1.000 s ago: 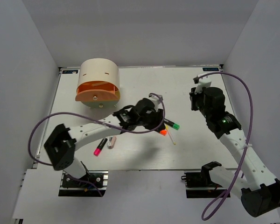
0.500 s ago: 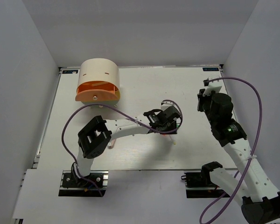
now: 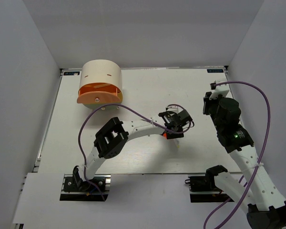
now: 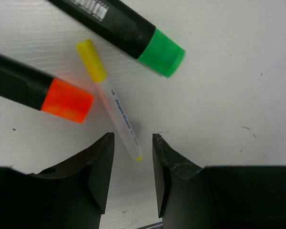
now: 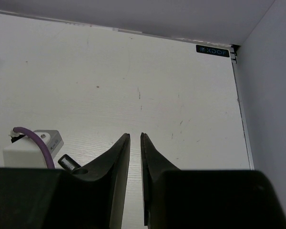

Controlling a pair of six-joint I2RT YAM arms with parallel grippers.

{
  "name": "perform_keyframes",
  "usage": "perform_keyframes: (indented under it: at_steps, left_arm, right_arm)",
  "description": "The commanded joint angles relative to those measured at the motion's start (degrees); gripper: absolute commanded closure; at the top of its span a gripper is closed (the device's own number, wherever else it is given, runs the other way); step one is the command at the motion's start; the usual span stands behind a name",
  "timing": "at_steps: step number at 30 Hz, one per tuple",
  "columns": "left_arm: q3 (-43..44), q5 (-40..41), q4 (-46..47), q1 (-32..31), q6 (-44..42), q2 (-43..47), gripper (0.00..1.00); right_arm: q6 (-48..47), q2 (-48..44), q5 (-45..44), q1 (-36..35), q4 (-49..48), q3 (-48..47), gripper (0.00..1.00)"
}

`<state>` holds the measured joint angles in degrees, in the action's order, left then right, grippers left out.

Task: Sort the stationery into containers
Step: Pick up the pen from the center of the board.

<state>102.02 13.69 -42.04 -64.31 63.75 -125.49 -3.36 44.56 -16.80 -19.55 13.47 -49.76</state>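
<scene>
from above, the cream cylindrical box (image 3: 101,75) stands at the far left of the matte white table (image 3: 148,90), with a glossy orange half-round drawer (image 3: 99,97) and its small knob facing forward. the left arm (image 3: 138,128) reaches to mid-table and the right arm (image 3: 238,138) is well apart. at the left wrist, a thin cream stick (image 4: 115,107) with a yellow tip lies between a smooth black green-capped highlighter (image 4: 126,32) and an orange-capped highlighter (image 4: 35,88). the left gripper (image 4: 132,139) is narrowly parted, the stick's lower end lying loose between its curved black fingers (image 4: 99,164). at the right wrist, the right gripper (image 5: 135,136) shows only a thin slit, empty, over faintly grained tabletop.
</scene>
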Motion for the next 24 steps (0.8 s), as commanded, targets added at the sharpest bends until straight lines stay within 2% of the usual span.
perform_keyframes:
  at_steps: [1,7,16,24]
  left_arm:
    - [1.78,3.0,-3.75,-0.37,2.0,1.57,0.52]
    - [0.46,3.01,-3.57,-0.37,2.0,1.04,0.52]
    - [5.12,1.25,-3.49,-0.37,2.52,-3.88,0.53]
    - [8.11,0.63,-8.85,0.68,3.67,-6.26,0.54]
  right_arm:
    - [0.19,-1.23,-0.78,0.04,-3.02,0.45,0.79]
    - [0.1,-1.22,-0.87,-0.05,-3.19,0.54,0.78]
    - [0.19,-1.93,-0.52,-0.05,-3.37,0.8,0.78]
    - [-0.07,-2.72,-0.52,0.04,-4.07,1.42,0.78]
